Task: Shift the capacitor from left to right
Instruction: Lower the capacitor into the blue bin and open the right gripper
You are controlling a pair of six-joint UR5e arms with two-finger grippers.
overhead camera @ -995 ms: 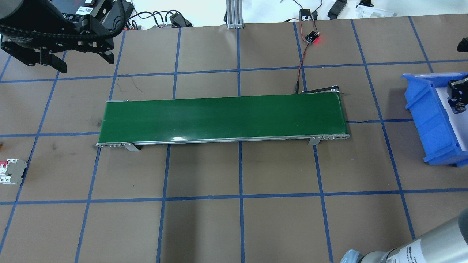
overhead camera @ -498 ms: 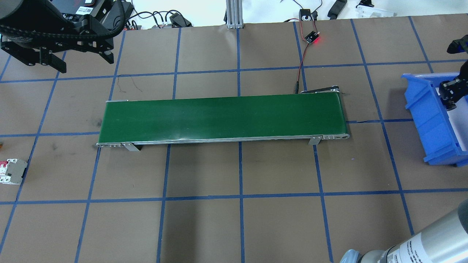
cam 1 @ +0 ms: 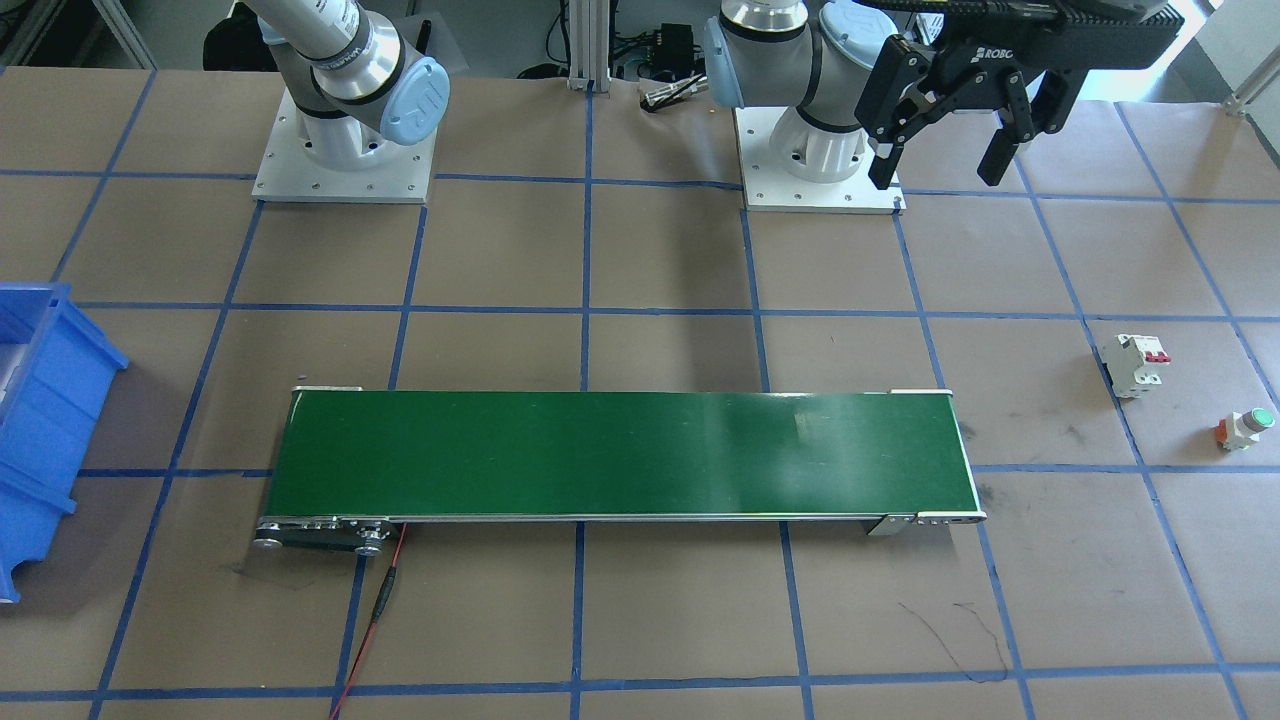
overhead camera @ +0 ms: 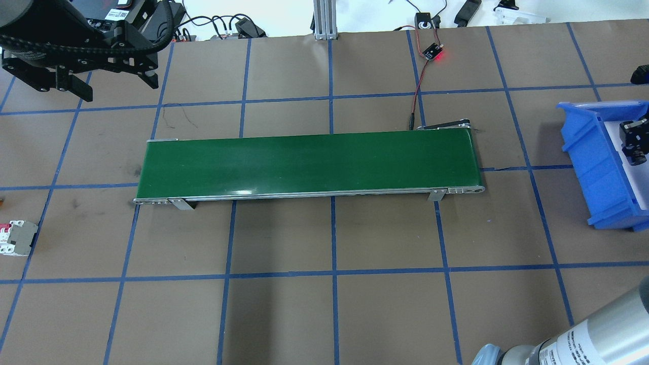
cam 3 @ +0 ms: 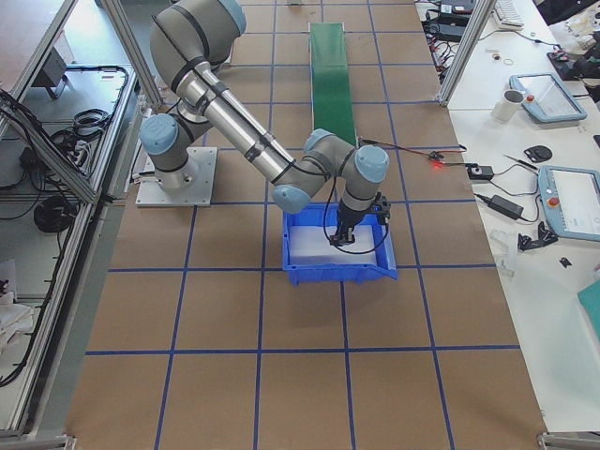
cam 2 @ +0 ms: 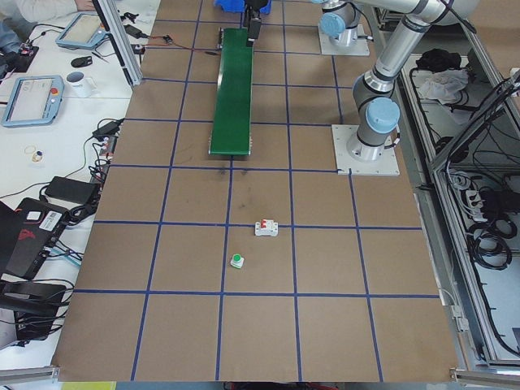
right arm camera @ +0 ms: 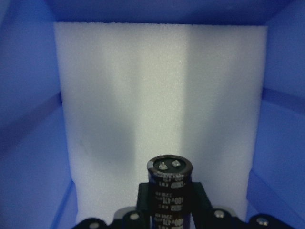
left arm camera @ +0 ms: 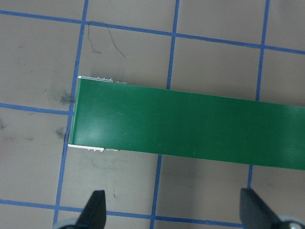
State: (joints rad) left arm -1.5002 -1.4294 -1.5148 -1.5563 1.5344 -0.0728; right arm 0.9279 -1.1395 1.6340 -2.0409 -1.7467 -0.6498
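The capacitor (right arm camera: 170,174), a black cylinder with a silvery two-terminal end and light print, shows in the right wrist view. My right gripper (right arm camera: 170,210) is shut on it, with a black finger on each side. It hangs over the white foam floor (right arm camera: 157,95) of the blue bin (overhead camera: 593,162). In the overhead view the right gripper (overhead camera: 634,142) sits inside the bin at the right edge. My left gripper (cam 1: 940,150) is open and holds nothing, high over the table's left end; the left wrist view shows its fingertips (left arm camera: 95,205) wide apart near the belt's end.
A long green conveyor belt (overhead camera: 309,162) crosses the table's middle. A white breaker (cam 1: 1135,362) with red switches and a green-capped push button (cam 1: 1245,428) lie on the left side. Red-black wires and a lit small board (overhead camera: 433,52) are at the far edge.
The right gripper with the capacitor shifted slightly left toward the bin wall, then back right and a little lower inside the bin. The left arm has not moved.
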